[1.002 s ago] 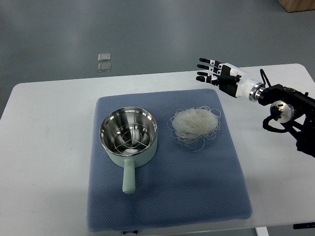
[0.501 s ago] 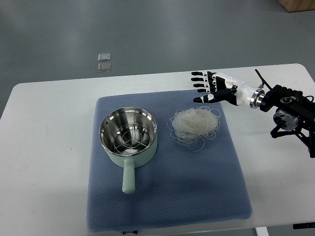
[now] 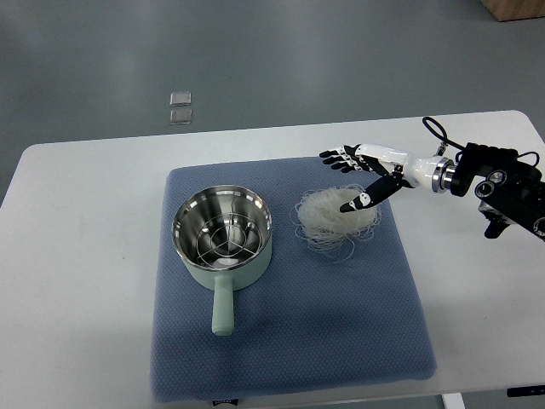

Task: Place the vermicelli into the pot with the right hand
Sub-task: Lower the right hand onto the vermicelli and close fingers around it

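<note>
Table (image 3: 85,256), white; on it a blue mat (image 3: 341,324). Pot (image 3: 223,234), mint, steel-lined, left on the mat. Vermicelli (image 3: 328,217), a loose pale nest just right of the pot; we judge it light, springy, brittle, best gathered around its middle. Right hand (image 3: 362,175), fingers spread, empty, above the nest's middle and far side.

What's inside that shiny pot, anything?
Inside the pot only a round wire rack shows on the steel bottom, no noodles. The vermicelli lies beside it on the blue mat. Under the rack is hidden.
</note>
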Controlling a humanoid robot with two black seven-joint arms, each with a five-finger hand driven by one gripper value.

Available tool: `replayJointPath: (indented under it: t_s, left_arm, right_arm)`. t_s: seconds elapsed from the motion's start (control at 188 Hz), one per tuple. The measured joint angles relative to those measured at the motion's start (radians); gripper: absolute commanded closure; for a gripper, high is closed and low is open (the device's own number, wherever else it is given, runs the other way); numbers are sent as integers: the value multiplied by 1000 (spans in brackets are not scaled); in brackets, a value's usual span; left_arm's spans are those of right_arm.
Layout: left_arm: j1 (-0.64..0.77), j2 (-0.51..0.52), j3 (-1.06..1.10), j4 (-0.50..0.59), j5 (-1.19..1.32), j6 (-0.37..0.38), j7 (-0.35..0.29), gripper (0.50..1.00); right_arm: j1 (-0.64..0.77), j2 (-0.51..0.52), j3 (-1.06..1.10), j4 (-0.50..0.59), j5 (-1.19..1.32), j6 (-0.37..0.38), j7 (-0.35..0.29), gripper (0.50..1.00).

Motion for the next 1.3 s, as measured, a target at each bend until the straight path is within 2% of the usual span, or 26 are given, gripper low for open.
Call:
replayJointPath:
  t_s: [0.512, 0.81, 1.039, 1.071, 1.108, 1.167, 1.199, 1.3]
  left_arm:
    - [0, 0, 0, 0, 0, 0, 0, 500]
    - [0, 0, 0, 0, 0, 0, 0, 500]
    - [0, 0, 0, 0, 0, 0, 0, 500]
    - [0, 0, 0, 0, 0, 0, 0, 500]
    - [0, 0, 0, 0, 0, 0, 0, 500]
    - [0, 0, 0, 0, 0, 0, 0, 500]
    - [0, 0, 0, 0, 0, 0, 0, 500]
    - [0, 0, 0, 0, 0, 0, 0, 500]
  right_arm:
    - [6, 3, -22, 31, -223, -17, 0, 574]
    - [64, 3, -187, 32, -260, -134, -1, 579]
    - [75, 11, -234, 33, -263, -153, -2, 599]
    - [75, 12, -234, 32, -263, -156, -2, 621]
    - [75, 12, -234, 32, -264, -160, -2, 677]
    - [75, 12, -235, 32, -265, -166, -2, 722]
    - [75, 12, -235, 31, -265, -169, -2, 765]
    - [74, 8, -236, 29, -273, -173, -2, 959]
